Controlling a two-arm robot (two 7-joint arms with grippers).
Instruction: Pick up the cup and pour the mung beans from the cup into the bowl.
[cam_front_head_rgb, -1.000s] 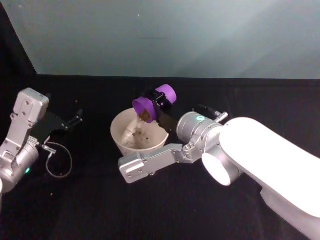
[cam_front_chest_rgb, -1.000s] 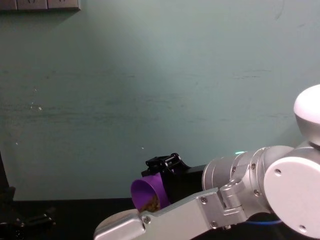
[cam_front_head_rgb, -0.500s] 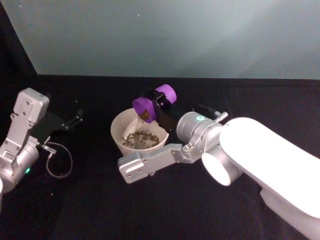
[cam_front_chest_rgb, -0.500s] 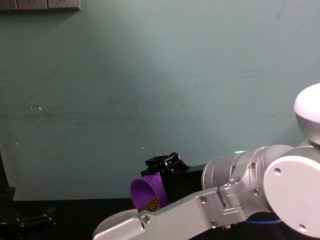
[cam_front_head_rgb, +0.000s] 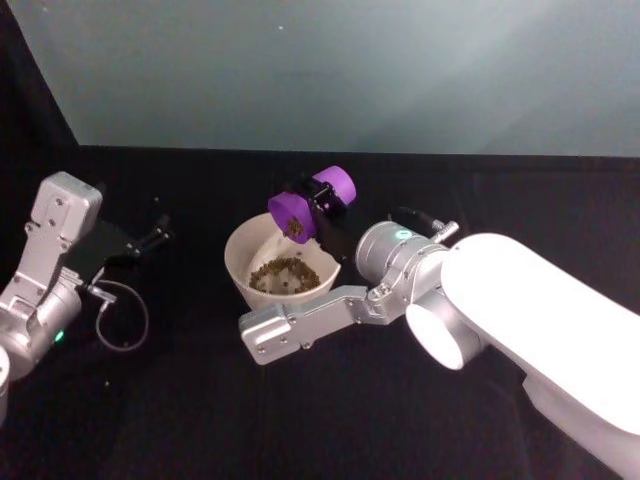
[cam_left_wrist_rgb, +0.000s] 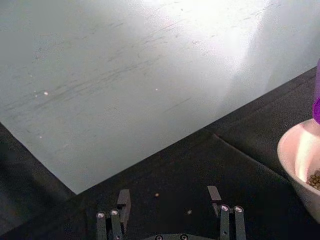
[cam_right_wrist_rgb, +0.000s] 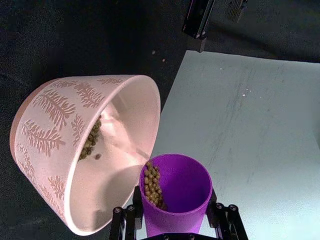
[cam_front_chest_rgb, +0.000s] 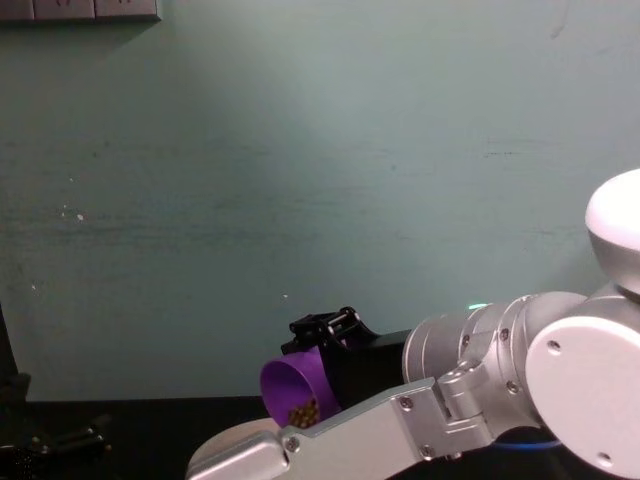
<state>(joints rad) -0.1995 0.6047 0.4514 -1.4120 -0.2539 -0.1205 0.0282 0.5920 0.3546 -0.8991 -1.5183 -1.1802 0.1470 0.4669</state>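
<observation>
The cup (cam_right_wrist_rgb: 182, 192) is smooth purple plastic, slightly shiny. The bowl (cam_right_wrist_rgb: 47, 130) looks glazed, glossy inside. A matt black cloth (cam_front_head_rgb: 200, 420) covers the table (cam_front_head_rgb: 500, 190). The right arm (cam_front_head_rgb: 300, 320) shows silvery metal and a glossy white shell.

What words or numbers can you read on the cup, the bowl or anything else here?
No words or numbers can be read anywhere.
The cup: plain purple, no writing.
The bowl: a leafy branch pattern on its outside, no letters.
The grey plates at the top of the wall in the chest view: tiny marks, too small to read.
</observation>
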